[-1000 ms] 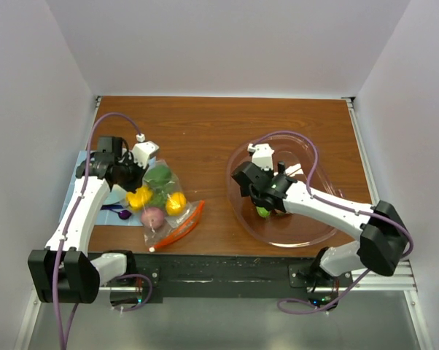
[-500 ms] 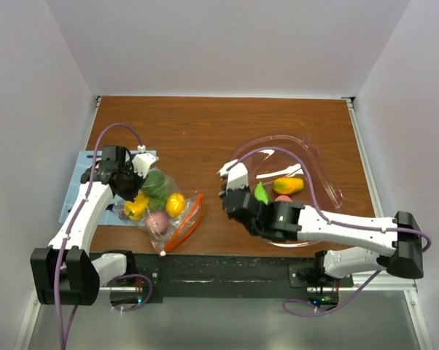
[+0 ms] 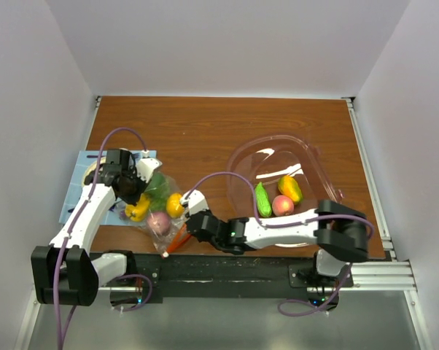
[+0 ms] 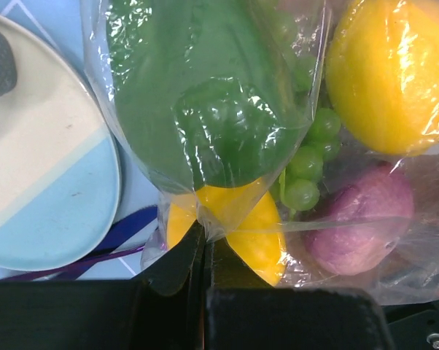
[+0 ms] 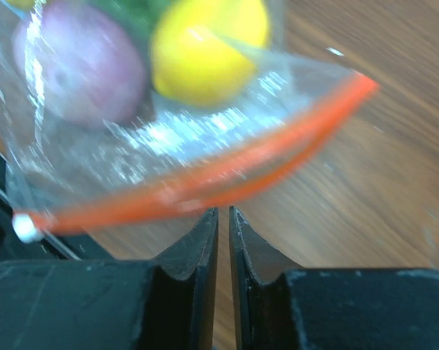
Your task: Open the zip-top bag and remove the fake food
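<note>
Clear-plastic grip noted at left: left hand [image 4: 203, 237] clamped tight on closed end of zip-top bag [image 3: 163, 213], bench [image 3: 205, 131] left of centre, most fake food [image 3: 158, 221] inside. Right hand [image 5: 223, 211] just short of orange zip strip [image 5: 205, 186], fingers nearly together, gripping nothing. Likely step: fetch next piece. Spread fingers first, enter between lips, take nearest yellow piece [image 5: 205, 51]; keep left pinch firm. Three pieces in tub [image 3: 307, 149].

Bare table [image 3: 205, 131] lies open beyond the zip-top bag [image 3: 163, 206]; the tub [image 3: 278, 136] blocks the right.
</note>
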Controlling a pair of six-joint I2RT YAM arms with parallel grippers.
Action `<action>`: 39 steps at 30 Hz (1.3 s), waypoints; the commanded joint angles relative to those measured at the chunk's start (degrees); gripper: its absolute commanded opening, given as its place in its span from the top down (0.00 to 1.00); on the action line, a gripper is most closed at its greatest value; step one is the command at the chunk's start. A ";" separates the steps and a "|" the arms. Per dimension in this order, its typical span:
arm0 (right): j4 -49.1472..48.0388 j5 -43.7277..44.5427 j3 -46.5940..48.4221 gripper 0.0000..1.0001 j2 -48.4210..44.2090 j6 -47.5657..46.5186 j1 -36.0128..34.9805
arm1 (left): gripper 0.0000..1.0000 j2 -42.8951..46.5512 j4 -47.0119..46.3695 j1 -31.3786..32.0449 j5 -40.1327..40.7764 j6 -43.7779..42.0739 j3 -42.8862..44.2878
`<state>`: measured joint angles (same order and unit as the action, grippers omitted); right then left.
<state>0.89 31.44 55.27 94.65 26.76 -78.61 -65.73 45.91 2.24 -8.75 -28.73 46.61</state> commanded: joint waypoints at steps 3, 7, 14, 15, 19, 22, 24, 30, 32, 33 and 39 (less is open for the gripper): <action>-9.93 -1.12 7.83 0.83 7.64 -0.04 -0.32 | 1.00 0.69 0.85 1.10 -1.35 -1.33 -1.26; -9.85 0.46 11.79 0.75 12.48 -1.27 -0.23 | 1.00 1.13 1.37 1.10 -1.18 -2.38 -1.43; -12.58 5.82 13.02 0.30 13.19 -3.30 -0.32 | 1.00 1.40 1.99 1.19 -2.93 -3.26 -1.35; -11.97 8.00 13.20 0.29 12.93 -3.38 -0.23 | 1.00 1.49 2.16 1.19 -3.46 -3.17 -1.00; -11.96 12.15 11.10 0.28 11.17 -4.00 0.03 | 1.00 1.31 4.27 2.76 -5.92 -1.77 2.42; -12.31 12.24 9.43 0.28 10.20 -2.95 0.73 | 1.00 1.40 6.20 4.08 -9.25 -1.06 4.53; -12.66 12.33 8.64 0.28 9.77 -2.51 0.91 | 1.00 1.66 6.82 5.31 -11.45 -1.33 5.07; -13.54 14.17 5.21 0.28 7.05 -2.33 0.91 | 1.00 1.84 7.09 7.60 -12.96 -2.56 4.72; -14.15 15.22 3.98 0.28 6.16 -2.16 1.00 | 1.00 0.62 7.44 8.13 -12.96 -2.82 4.72; -14.59 15.40 3.10 0.28 5.72 -2.24 1.00 | 1.00 0.26 7.79 8.57 -12.96 -3.34 4.46; -18.81 14.00 0.54 0.28 4.49 -1.98 1.53 | 1.00 -1.59 5.52 11.20 -11.73 -3.79 1.39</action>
<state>-11.81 43.59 56.73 101.25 23.75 -77.65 -66.39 52.86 11.51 -19.14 -31.33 49.47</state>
